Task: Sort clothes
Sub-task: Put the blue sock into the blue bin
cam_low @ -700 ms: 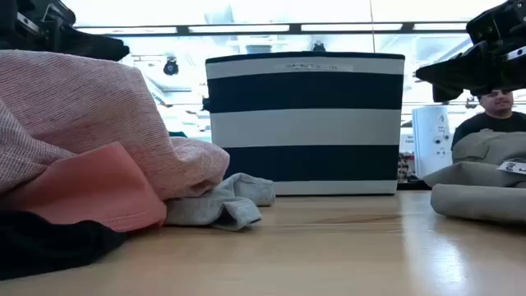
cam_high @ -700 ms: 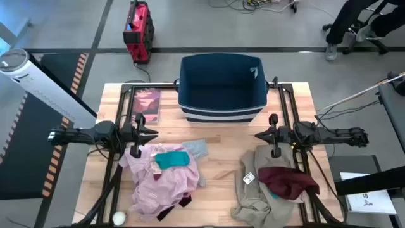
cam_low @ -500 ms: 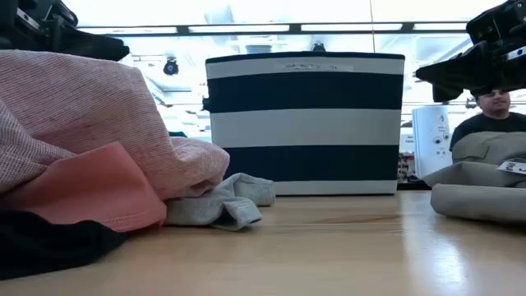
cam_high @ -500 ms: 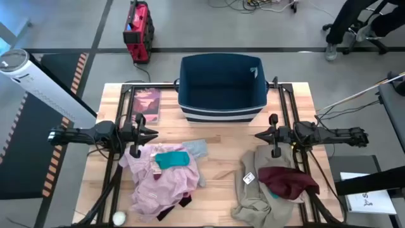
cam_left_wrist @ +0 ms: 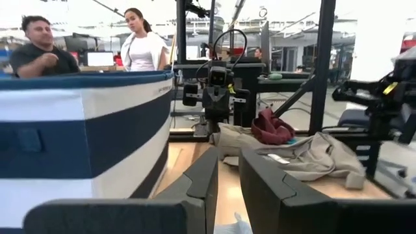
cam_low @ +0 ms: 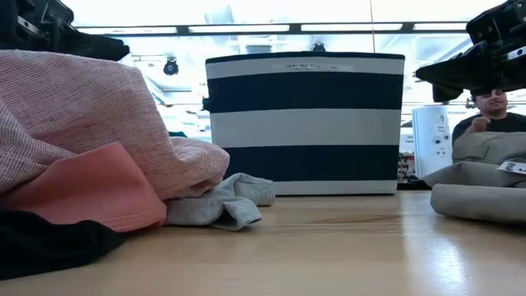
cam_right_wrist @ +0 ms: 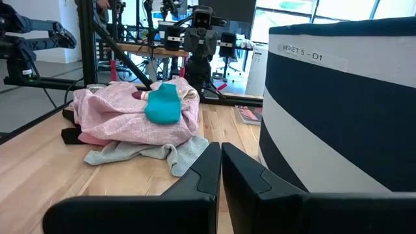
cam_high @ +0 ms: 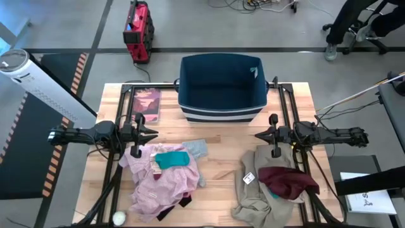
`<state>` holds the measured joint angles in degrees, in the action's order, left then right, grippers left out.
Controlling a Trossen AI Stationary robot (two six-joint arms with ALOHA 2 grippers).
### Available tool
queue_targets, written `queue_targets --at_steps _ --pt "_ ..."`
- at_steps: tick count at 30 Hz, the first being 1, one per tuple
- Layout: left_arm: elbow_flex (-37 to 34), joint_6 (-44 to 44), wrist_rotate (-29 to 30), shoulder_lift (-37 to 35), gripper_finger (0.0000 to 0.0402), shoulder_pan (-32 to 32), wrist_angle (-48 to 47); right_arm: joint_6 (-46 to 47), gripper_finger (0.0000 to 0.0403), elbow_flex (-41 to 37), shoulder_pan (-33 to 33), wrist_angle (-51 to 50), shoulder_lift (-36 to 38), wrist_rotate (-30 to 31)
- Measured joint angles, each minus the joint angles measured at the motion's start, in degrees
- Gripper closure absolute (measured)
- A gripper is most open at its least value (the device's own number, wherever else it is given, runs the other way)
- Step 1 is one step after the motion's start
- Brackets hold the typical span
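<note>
Two piles of clothes sat untouched on the tabletop, so sorting hadn't really begun. The left end effector (cam_high: 154, 133), nearly shut and empty, hovered just beside the pink shirt (cam_high: 161, 180) heap; the right end effector (cam_high: 258, 135), fully closed, hovered by the khaki piece (cam_high: 253, 196). Next I'd guess one opens and drops onto its pile.

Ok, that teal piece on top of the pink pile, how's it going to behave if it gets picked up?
The teal piece will probably go floppy: it lies bunched and rounded on the pink shirt, like soft fabric. It looks small beside the shirt, so likely light. It rests loose on top, so it should lift free, though it may drag the shirt slightly.
</note>
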<state>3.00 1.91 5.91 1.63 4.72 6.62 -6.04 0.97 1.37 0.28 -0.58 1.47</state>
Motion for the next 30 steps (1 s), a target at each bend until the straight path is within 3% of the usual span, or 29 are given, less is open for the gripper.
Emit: queue_targets --at_steps 12,24,30 --pt "0.2 -3.1 -1.3 2.2 0.0340 0.0 4.1 0.0 0.0403 0.0 0.0 0.0 0.0 0.0" --pt "6.6 -7.5 -5.1 15.1 0.0235 0.0 2.8 0.0 0.0403 0.0 0.0 0.0 0.0 0.0" --pt "13.0 -12.7 -5.1 24.5 0.0195 0.1 -6.4 0.0 0.0403 0.0 0.0 0.0 0.0 0.0"
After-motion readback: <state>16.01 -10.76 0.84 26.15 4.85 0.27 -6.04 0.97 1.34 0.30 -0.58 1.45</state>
